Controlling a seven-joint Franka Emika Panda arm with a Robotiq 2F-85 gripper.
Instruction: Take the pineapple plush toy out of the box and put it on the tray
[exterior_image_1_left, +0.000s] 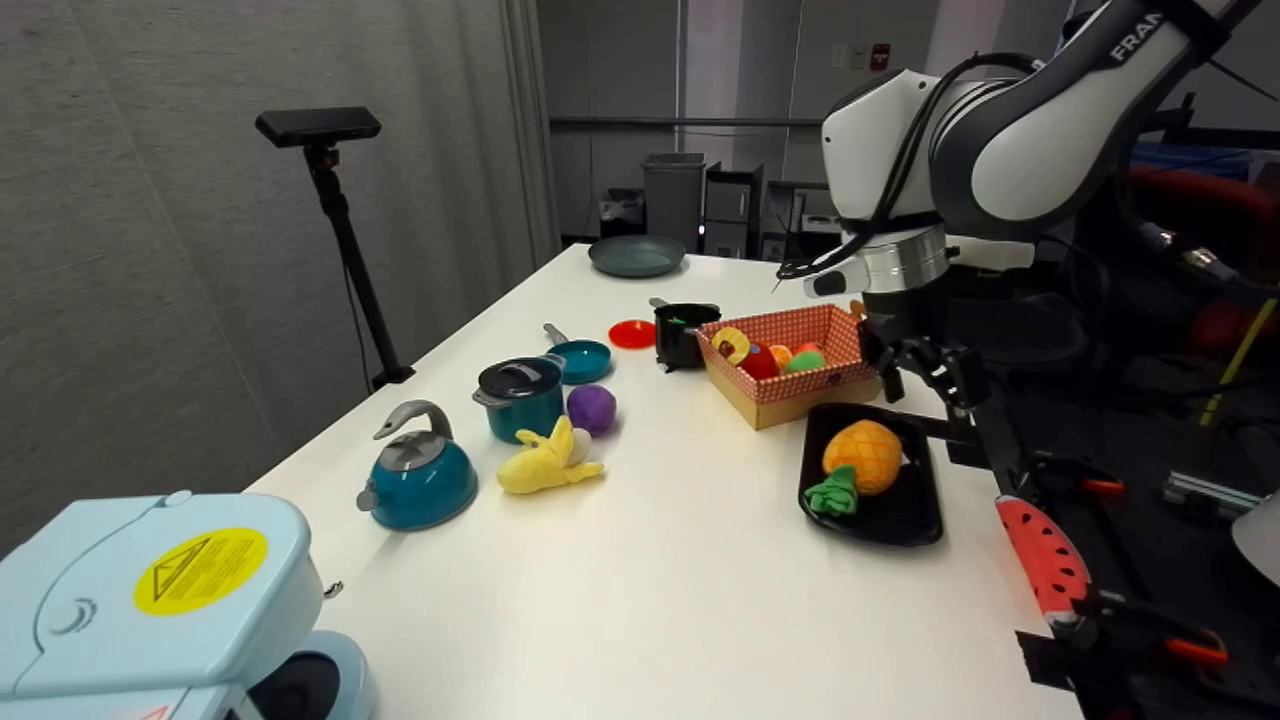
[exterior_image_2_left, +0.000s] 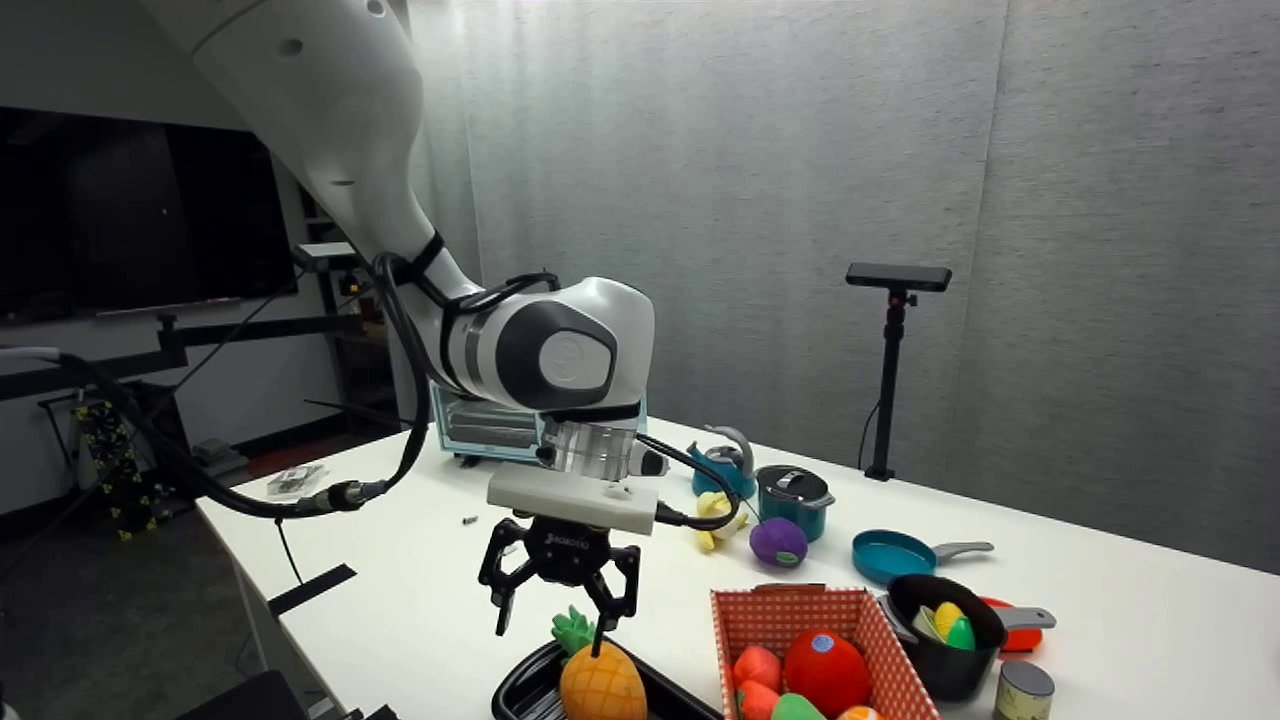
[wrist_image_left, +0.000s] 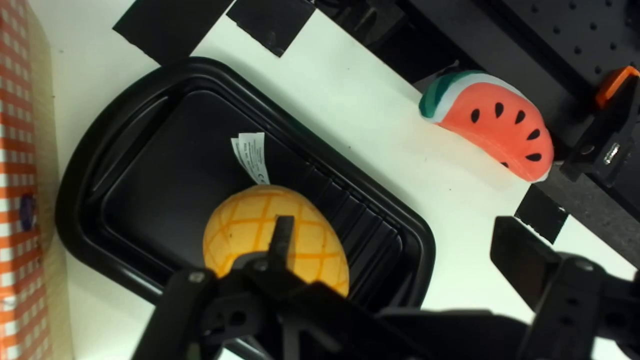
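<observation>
The orange-yellow pineapple plush toy (exterior_image_1_left: 862, 450) lies on the black tray (exterior_image_1_left: 912, 522), its green tuft at one end. Both also show in an exterior view, the pineapple (exterior_image_2_left: 602, 690) and the tray (exterior_image_2_left: 515, 683), cut by the lower edge. In the wrist view the pineapple (wrist_image_left: 240, 225) lies on the tray (wrist_image_left: 165, 165), partly hidden by a finger. The box (exterior_image_1_left: 800, 402) stands beside the tray, with other plush fruits in it; its checked side (wrist_image_left: 17, 240) shows in the wrist view. My gripper (exterior_image_2_left: 550, 640) is open and empty above the tray; its fingers (wrist_image_left: 395, 237) are wide apart.
A watermelon plush (wrist_image_left: 492, 125) lies at the table edge beside the tray. A black pot (exterior_image_2_left: 945, 640) and a can (exterior_image_2_left: 1023, 690) stand past the box. A yellow banana-like plush (exterior_image_1_left: 545, 462), purple plush (exterior_image_1_left: 592, 409), teal pot (exterior_image_1_left: 522, 400) and kettle (exterior_image_1_left: 415, 480) stand across the table.
</observation>
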